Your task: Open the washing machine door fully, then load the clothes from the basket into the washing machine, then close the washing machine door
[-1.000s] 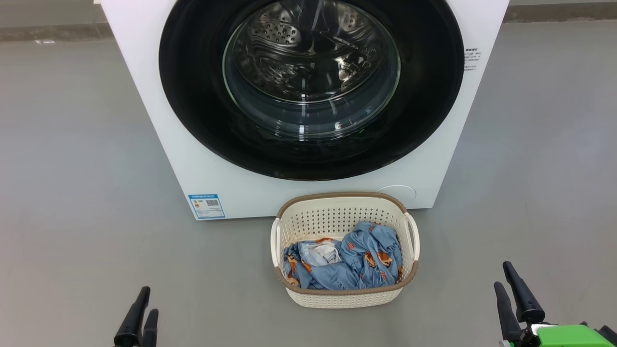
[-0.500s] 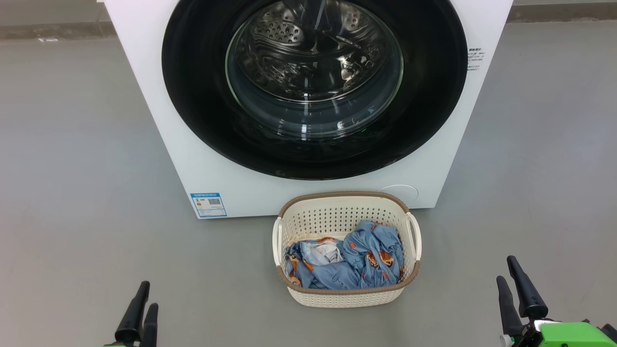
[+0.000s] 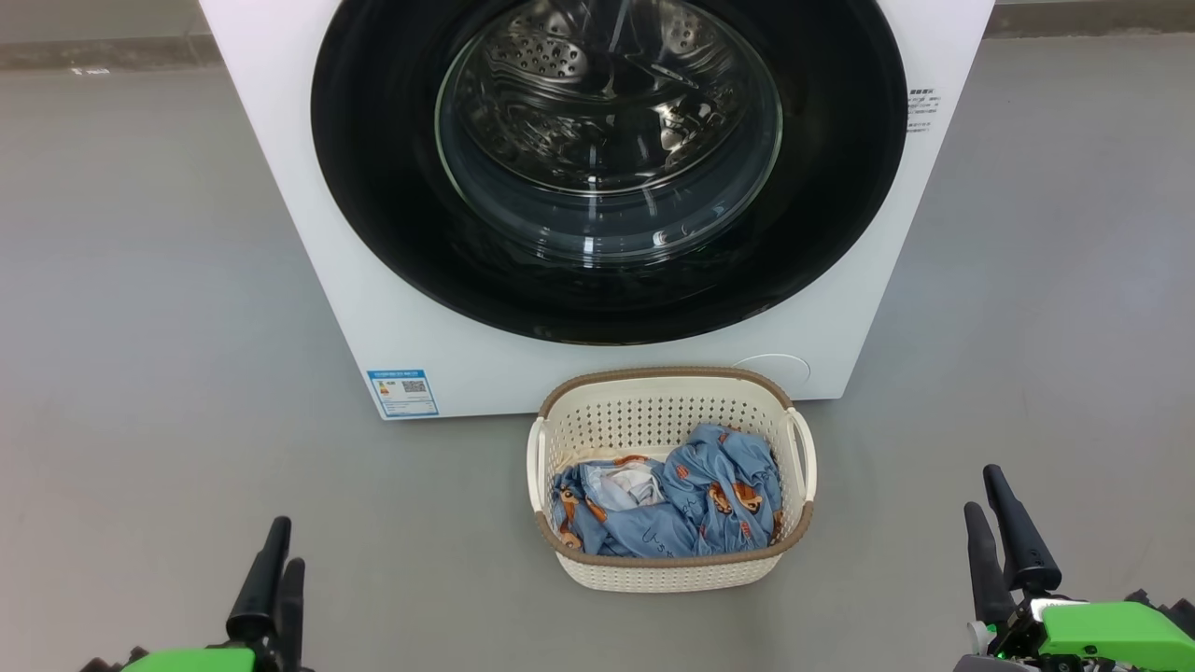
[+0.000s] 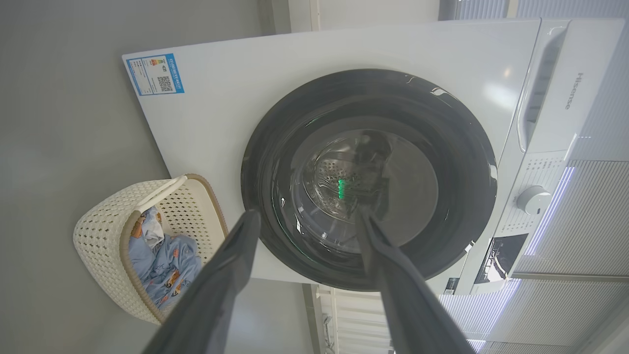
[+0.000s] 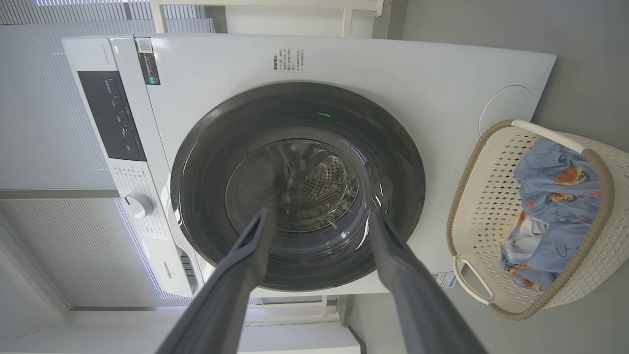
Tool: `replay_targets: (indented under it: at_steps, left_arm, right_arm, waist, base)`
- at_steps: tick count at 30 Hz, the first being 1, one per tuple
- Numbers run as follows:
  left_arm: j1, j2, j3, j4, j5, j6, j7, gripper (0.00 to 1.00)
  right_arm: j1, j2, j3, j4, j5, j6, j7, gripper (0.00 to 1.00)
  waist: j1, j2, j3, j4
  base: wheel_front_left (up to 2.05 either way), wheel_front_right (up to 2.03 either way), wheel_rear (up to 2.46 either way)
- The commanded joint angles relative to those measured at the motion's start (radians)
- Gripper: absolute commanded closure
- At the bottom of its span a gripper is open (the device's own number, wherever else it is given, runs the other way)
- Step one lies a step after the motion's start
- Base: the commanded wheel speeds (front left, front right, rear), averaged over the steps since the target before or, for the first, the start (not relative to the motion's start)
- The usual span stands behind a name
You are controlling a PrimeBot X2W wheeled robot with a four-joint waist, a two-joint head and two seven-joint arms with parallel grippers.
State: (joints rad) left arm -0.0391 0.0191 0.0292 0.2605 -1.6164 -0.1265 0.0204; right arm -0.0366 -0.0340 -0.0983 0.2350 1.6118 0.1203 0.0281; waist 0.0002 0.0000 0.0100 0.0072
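Note:
The white washing machine point(image 3: 308, 233) point(image 4: 221, 123) point(image 5: 403, 64) stands straight ahead, its round black-rimmed door point(image 3: 373, 187) point(image 4: 457, 162) point(image 5: 196, 162) closed flat against the front. The steel drum shows through the glass. The cream basket point(image 3: 653, 420) point(image 4: 98, 236) point(image 5: 486, 196) sits on the floor right in front of the machine, holding the crumpled blue clothes point(image 3: 691, 513) point(image 4: 162, 260) point(image 5: 555, 196). My left gripper point(image 3: 278, 546) point(image 4: 304, 219) is open at the lower left, well short of the basket. My right gripper point(image 3: 985, 490) point(image 5: 319, 216) is open at the lower right. Both hold nothing.
Grey floor point(image 3: 140, 327) spreads on both sides of the machine and basket. A blue label sticker point(image 3: 402, 393) marks the machine's lower left front. The control panel with a white knob point(image 5: 138, 205) point(image 4: 533, 199) sits along the machine's top.
Both grippers have risen a little into the head view, green wrist parts now showing. The head camera has shifted slightly. Machine, door and basket have not moved.

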Motion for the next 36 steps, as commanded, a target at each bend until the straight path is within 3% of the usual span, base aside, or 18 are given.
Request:
replay_targets:
  at_steps: [1, 21, 36]
  left_arm:
    - [-0.048, 0.022, 0.001, -0.04, 0.023, -0.002, -0.01, 0.0]
    - [-0.062, 0.049, -0.032, -0.068, 0.289, -0.002, -0.077, 0.0]
    - [-0.069, 0.046, -0.024, -0.059, 0.7, -0.003, -0.124, 0.0]
  right_arm:
    - [-0.043, -0.01, 0.016, -0.039, -0.014, 0.003, -0.01, 0.0]
    - [-0.059, -0.058, 0.077, -0.076, -0.254, 0.005, -0.086, 0.0]
    - [-0.084, -0.094, 0.144, -0.037, -0.635, 0.006, -0.133, 0.0]
  waist:
    - [-0.0002, 0.0, 0.0, 0.0]
    - [-0.0002, 0.0, -0.001, 0.008]
    - [-0.0002, 0.0, -0.008, 0.007]
  base:
    - [0.0, 0.0, 0.0]
    - [0.0, 0.0, 0.0]
    - [0.0, 0.0, 0.0]
